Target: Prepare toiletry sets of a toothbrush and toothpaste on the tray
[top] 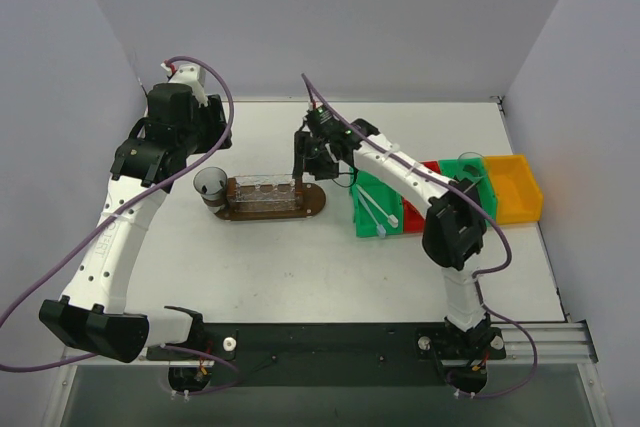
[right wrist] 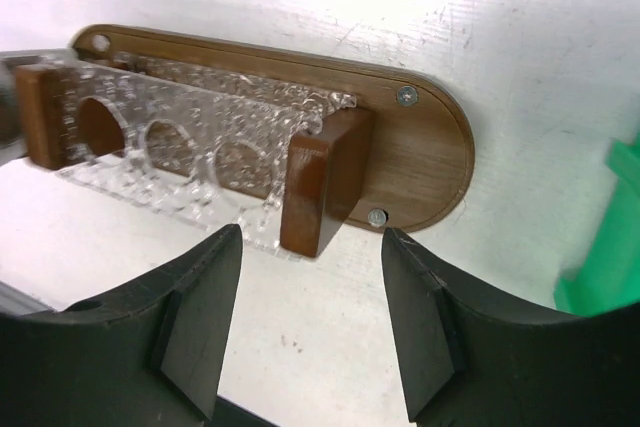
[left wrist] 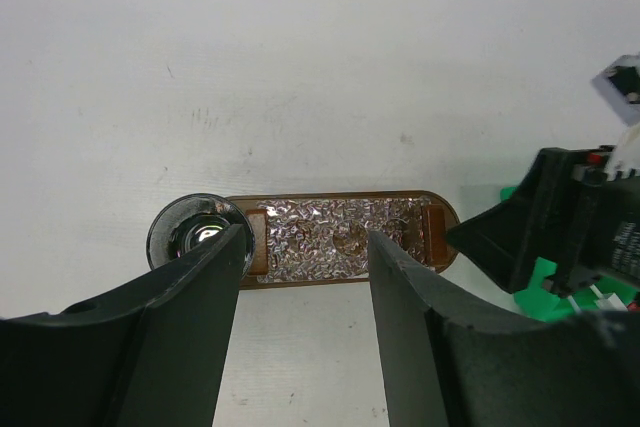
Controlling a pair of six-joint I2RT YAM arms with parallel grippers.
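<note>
The tray is a dark brown oval board in the middle of the table. It carries a clear rack with three round holes between two wooden end blocks. My right gripper hangs open just over the tray's right end, with nothing between its fingers. My left gripper is open and empty, behind the tray's left end. White toothbrushes lie in the green bin. No toothpaste shows.
A clear round cup stands at the tray's left end. Right of the tray sit the green bin, a red bin and a yellow bin. A second clear cup stands in another green bin, between the red and yellow ones.
</note>
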